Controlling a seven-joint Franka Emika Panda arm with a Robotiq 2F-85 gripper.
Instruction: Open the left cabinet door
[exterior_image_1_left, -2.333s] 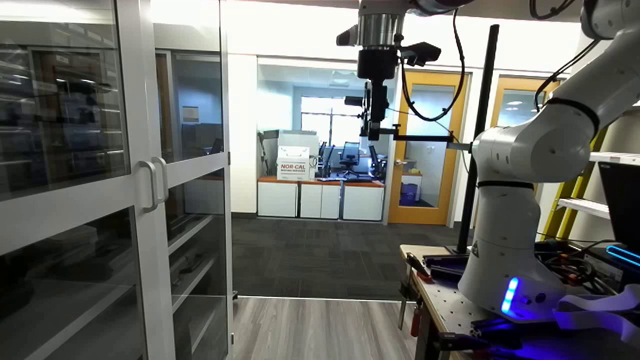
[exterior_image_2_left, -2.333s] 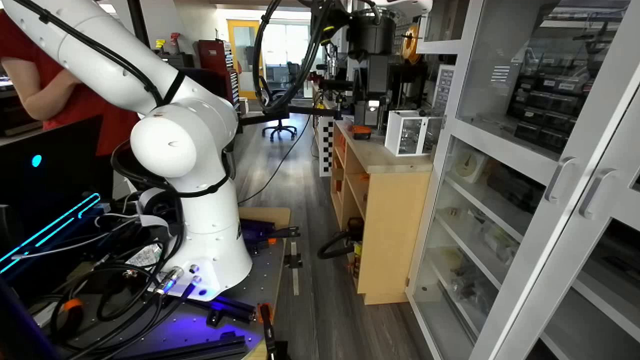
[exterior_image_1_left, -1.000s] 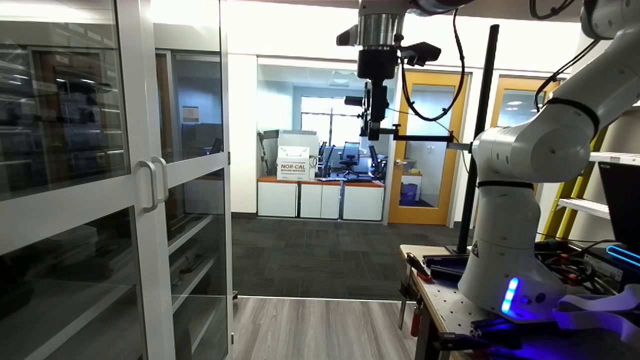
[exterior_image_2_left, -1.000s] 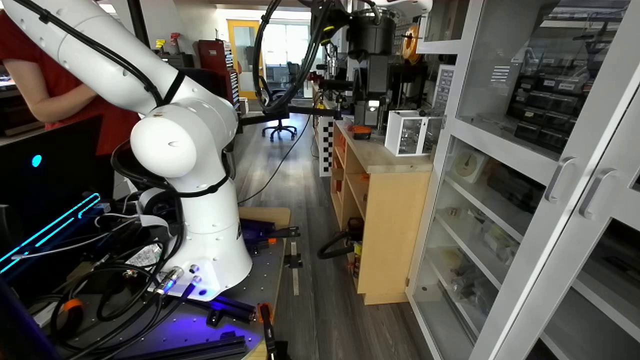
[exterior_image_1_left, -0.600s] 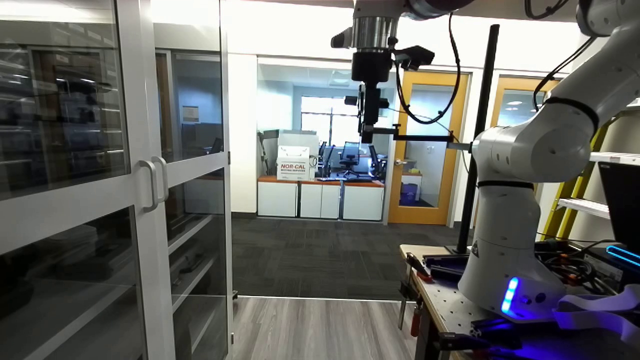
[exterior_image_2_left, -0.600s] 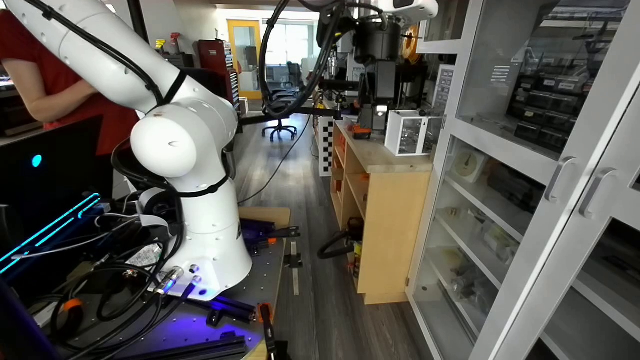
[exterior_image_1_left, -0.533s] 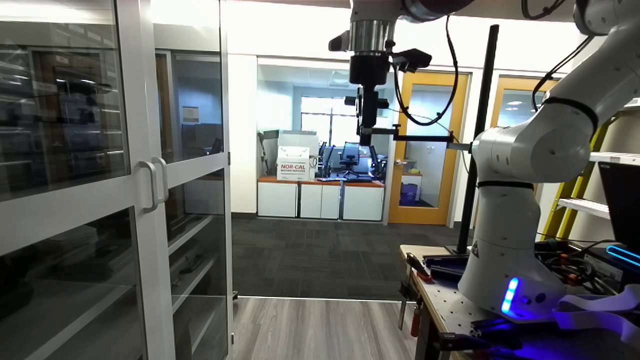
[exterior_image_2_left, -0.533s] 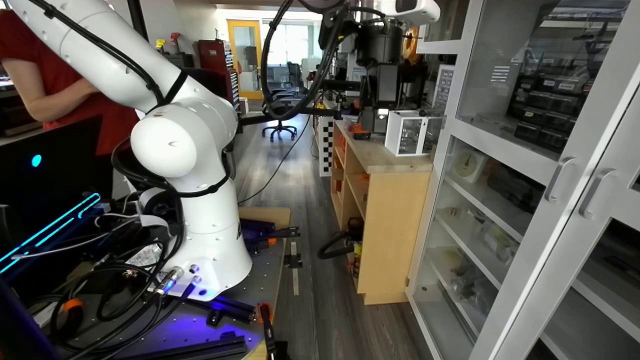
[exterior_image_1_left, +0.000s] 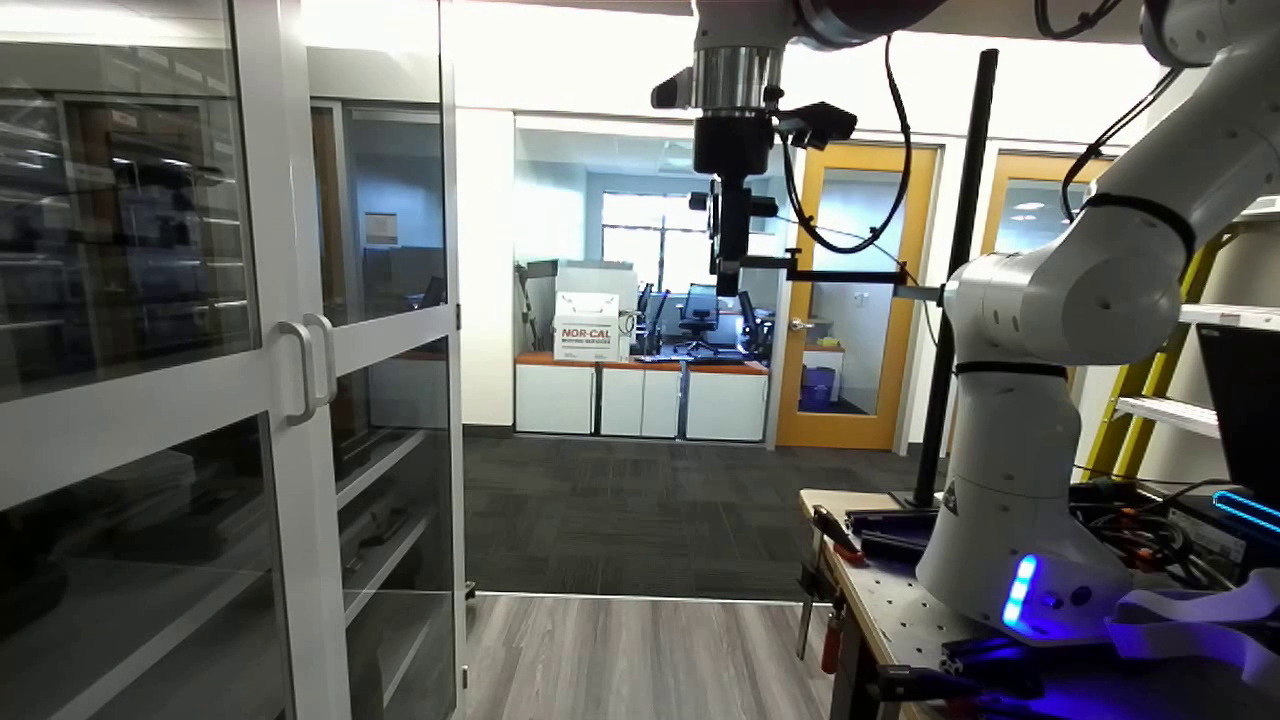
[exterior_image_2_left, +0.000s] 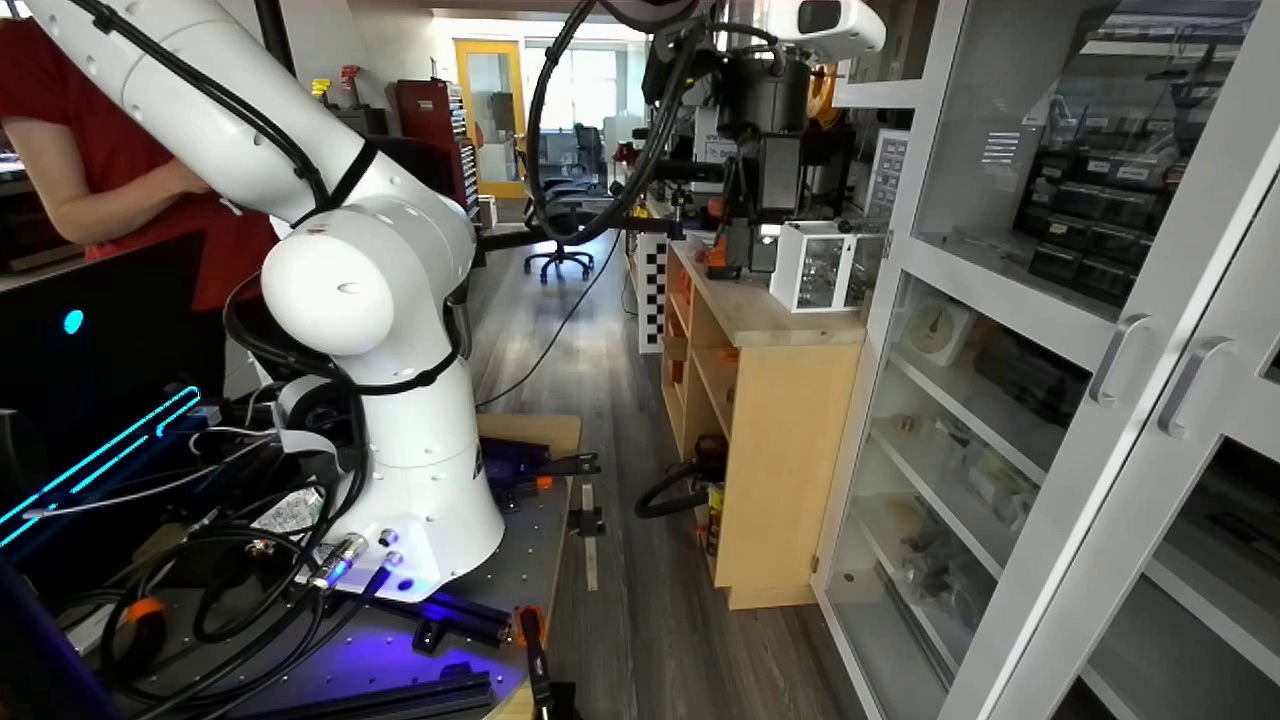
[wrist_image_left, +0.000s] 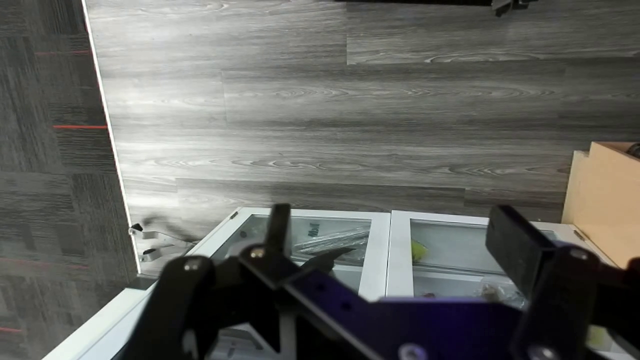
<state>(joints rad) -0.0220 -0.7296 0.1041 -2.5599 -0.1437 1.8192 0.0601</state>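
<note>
The left cabinet door (exterior_image_1_left: 130, 420) is a tall glass-paned door with a pale grey-white frame and a crossbar. It is shut in both exterior views, also here (exterior_image_2_left: 1010, 305). Its handle (exterior_image_1_left: 307, 372) is on its right edge, seen too in an exterior view (exterior_image_2_left: 1112, 362). In the wrist view part of its frame (wrist_image_left: 398, 255) shows behind the jaws. My gripper (exterior_image_1_left: 727, 288) points down, in front of the cabinet and apart from it, also in an exterior view (exterior_image_2_left: 748, 262). In the wrist view my gripper (wrist_image_left: 392, 220) is open with nothing between its fingers.
The twin glass door (exterior_image_1_left: 390, 337) is shut beside it, its handle (exterior_image_2_left: 1190, 385) close by. A wooden counter (exterior_image_2_left: 790, 470) adjoins the cabinet and bears a white box (exterior_image_2_left: 800, 265). A black bar (exterior_image_1_left: 850, 277) shows behind the gripper. A person in red (exterior_image_2_left: 110, 180) stands behind the arm.
The arm was still at first. Then my gripper has moved a little towards the cabinet and slightly down. The cabinet doors have not moved. The person's arms have shifted.
</note>
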